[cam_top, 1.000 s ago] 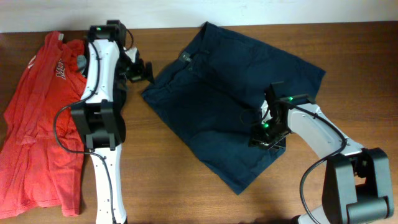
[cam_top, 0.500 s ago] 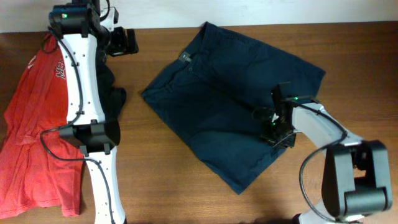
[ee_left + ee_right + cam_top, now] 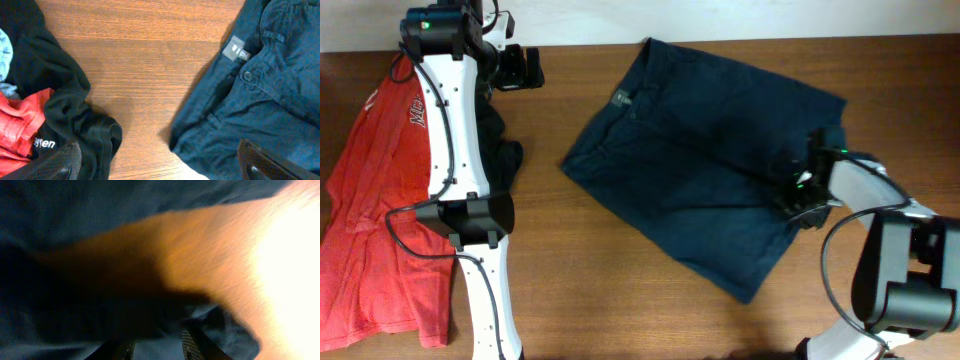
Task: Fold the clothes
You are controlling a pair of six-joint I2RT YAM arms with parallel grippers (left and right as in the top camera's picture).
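The clothes, dark navy shorts (image 3: 690,170), lie spread across the middle and right of the table, waistband toward the back left. My right gripper (image 3: 802,197) sits low at their right edge. In the right wrist view its fingers (image 3: 192,345) are part open, pressed down on the shorts (image 3: 75,225). My left gripper (image 3: 525,68) hangs open above the table's back left, empty. In the left wrist view the gripper (image 3: 160,172) looks down on bare wood, with the shorts' waistband and button (image 3: 247,75) to its right.
A red-orange T-shirt (image 3: 380,200) lies along the left side of the table. A small black garment (image 3: 505,150) lies partly on it, by the left arm, and shows again (image 3: 65,115) in the left wrist view. Bare wood (image 3: 590,280) runs along the front.
The right gripper has moved right and dragged the shorts that way with it. The left arm rose toward the back left early on and has since held still, open.
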